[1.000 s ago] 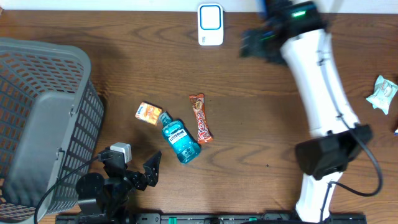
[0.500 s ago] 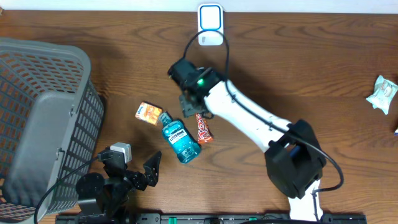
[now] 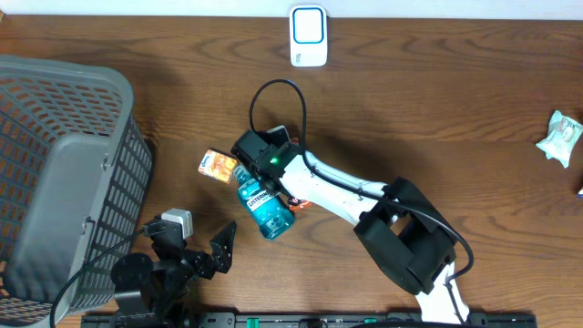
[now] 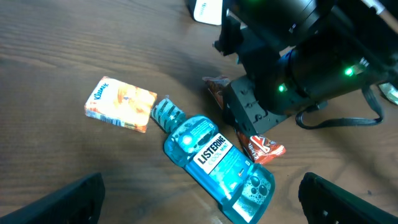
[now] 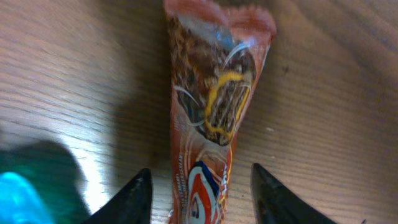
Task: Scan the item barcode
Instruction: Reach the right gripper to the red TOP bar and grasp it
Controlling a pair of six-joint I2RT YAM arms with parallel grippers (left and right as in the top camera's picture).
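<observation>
Right fingers (image 5: pixel 140 196), partly open, straddle one red candy bar (image 5: pixel 214 106) lying flat on the tabletop (image 5: pixel 323 93) mid-frame, not closed on it. Left fingers (image 4: pixel 62 202) gape wide and empty at lower left. Beside the bar lie one blue mouthwash bottle (image 3: pixel 265 206) and one tissue pack (image 3: pixel 217 166). One white scanner (image 3: pixel 308 35) sits top centre, one mesh basket (image 3: pixel 55 182) far left.

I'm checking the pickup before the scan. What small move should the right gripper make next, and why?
Probably close the right gripper on the candy bar. Its fingers sit on either side of it with bare table showing in both gaps, so nothing is gripped yet and the aim looks right.
</observation>
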